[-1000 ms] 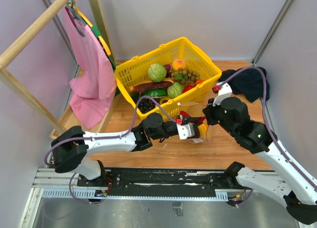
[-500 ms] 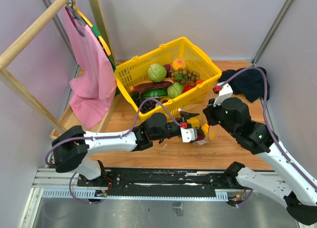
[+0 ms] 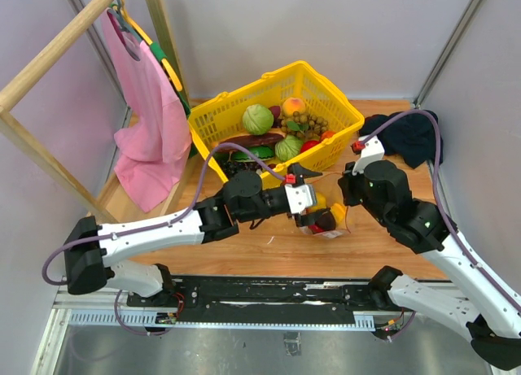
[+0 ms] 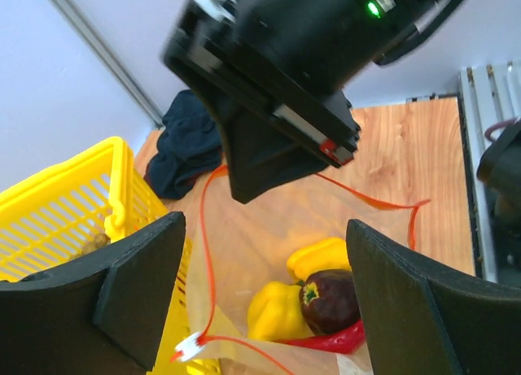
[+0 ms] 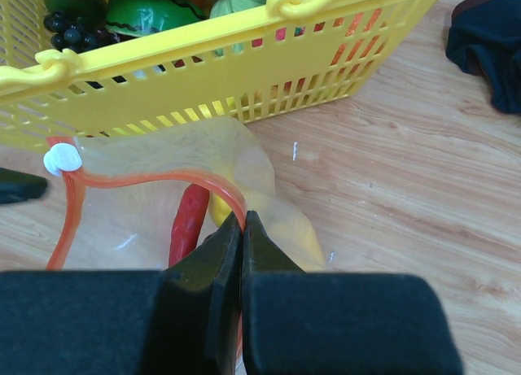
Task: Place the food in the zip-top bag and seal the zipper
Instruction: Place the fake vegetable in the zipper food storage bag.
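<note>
- Your right gripper [image 5: 242,222] has its two fingers pressed tight together on the zipper [image 5: 138,181], the red-orange strip along the mouth of the zip-top bag [image 5: 183,151]
- Your left gripper [image 4: 264,228] has its fingers wide apart with nothing between them, and it hangs over the open mouth of the bag
- In the left wrist view you look down into the bag and see a yellow pepper [image 4: 275,311]
- A second yellow piece [image 4: 321,257] sits at the pepper's 1 o'clock
- A dark purple eggplant [image 4: 330,300] touches the pepper at its 3 o'clock
- A red chilli [image 4: 326,341] lies under them at 6 o'clock
- A small white slider [image 5: 63,159] sits on the zipper, at 9 o'clock in the right wrist view
- In the top view the bag lies on the wooden table [image 3: 285,253], just beside the yellow basket [image 3: 269,76], at the basket's 6 o'clock
- The basket holds a round green cabbage [image 3: 257,119] near its middle
- A dark cloth [image 3: 411,135] lies at the basket's 3 o'clock, and a pink cloth [image 3: 146,106] hangs at its 9 o'clock
</note>
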`<state>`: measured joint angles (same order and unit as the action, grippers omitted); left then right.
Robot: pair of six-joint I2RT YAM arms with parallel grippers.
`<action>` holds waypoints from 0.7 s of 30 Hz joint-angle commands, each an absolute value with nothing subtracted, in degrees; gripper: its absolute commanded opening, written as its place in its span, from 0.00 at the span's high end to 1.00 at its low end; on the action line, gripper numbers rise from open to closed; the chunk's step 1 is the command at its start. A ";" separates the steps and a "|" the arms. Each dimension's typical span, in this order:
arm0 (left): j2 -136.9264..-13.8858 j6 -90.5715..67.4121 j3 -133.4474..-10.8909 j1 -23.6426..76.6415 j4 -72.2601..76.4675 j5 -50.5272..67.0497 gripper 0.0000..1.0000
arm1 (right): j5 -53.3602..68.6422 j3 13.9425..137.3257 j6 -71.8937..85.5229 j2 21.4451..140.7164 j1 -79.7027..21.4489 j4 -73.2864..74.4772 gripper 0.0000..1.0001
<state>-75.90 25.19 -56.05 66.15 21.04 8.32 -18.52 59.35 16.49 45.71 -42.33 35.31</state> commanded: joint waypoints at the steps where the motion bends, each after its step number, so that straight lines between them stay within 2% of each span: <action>1: -72.92 14.94 -60.43 66.44 9.28 2.21 0.16 | -21.47 60.76 16.14 45.44 -41.63 35.78 0.99; 6: -70.04 5.43 -60.18 66.45 4.88 -3.76 0.16 | -21.27 61.02 16.08 46.06 -41.62 35.86 0.99; 11: -69.91 -4.99 -62.22 66.46 -2.38 -10.53 0.21 | -21.01 61.46 15.91 46.88 -41.66 35.75 0.99; 21: -76.15 -19.07 -67.21 66.46 -15.81 -15.92 0.49 | -20.65 61.13 15.99 47.46 -41.66 35.15 0.99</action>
